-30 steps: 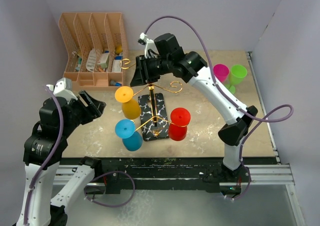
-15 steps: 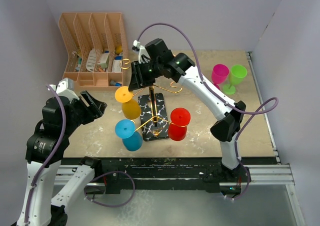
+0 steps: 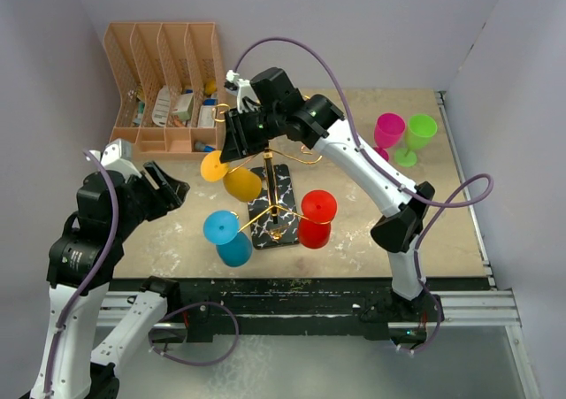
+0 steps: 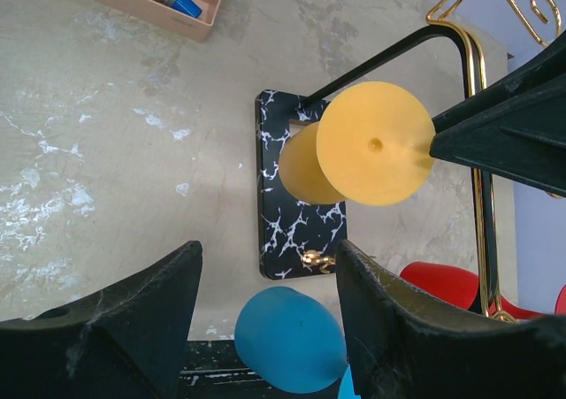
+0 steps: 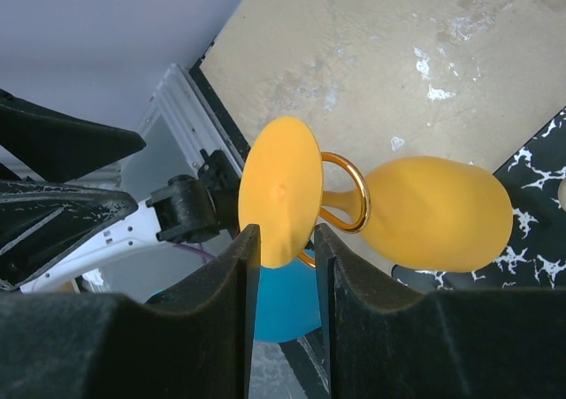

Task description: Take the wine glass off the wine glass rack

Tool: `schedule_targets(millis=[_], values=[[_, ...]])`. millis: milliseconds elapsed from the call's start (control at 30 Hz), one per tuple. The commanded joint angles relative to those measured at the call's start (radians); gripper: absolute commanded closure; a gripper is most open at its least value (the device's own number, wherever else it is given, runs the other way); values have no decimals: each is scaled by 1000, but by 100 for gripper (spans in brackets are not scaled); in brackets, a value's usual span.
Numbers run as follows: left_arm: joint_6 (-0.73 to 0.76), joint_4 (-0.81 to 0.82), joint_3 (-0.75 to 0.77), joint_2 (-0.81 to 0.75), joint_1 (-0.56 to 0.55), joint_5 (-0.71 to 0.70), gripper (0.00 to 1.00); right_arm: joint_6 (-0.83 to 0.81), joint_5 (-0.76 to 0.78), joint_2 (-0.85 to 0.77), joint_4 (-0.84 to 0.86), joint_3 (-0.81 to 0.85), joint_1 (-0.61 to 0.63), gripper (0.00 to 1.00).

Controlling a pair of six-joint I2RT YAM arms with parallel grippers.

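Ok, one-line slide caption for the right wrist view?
The right gripper brackets the foot of the yellow wine glass, hanging by its stem from the wine glass rack.

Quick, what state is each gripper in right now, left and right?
Left gripper: jaws open, holding nothing.
Right gripper: jaws part-open astride the foot of the yellow wine glass; whether they grip it cannot be told.

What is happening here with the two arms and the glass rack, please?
The right arm's fingers sit either side of the foot of the yellow wine glass, whose stem is in a hook of the wine glass rack. It is not lifted off yet. The left arm's fingers stand open nearby, holding nothing.
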Motion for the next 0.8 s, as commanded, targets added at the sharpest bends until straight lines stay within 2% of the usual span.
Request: schedule_targets(millis=[0,500,567,700,767], values=[[-4,35,1,-11,-2,-14,34,-7,2,0,15,18,8,67],[10,16,5,-21,-2,-39,35,16,-15,33,46,22,19,69],[13,13,9,-22,-2,-43,34,24,-10,31,53,22,19,73],[13,11,13,-23,-2,-45,34,56,-17,1,100,-10,19,87],[12,11,17,-21,-2,-41,34,74,-8,-25,137,-42,18,92]])
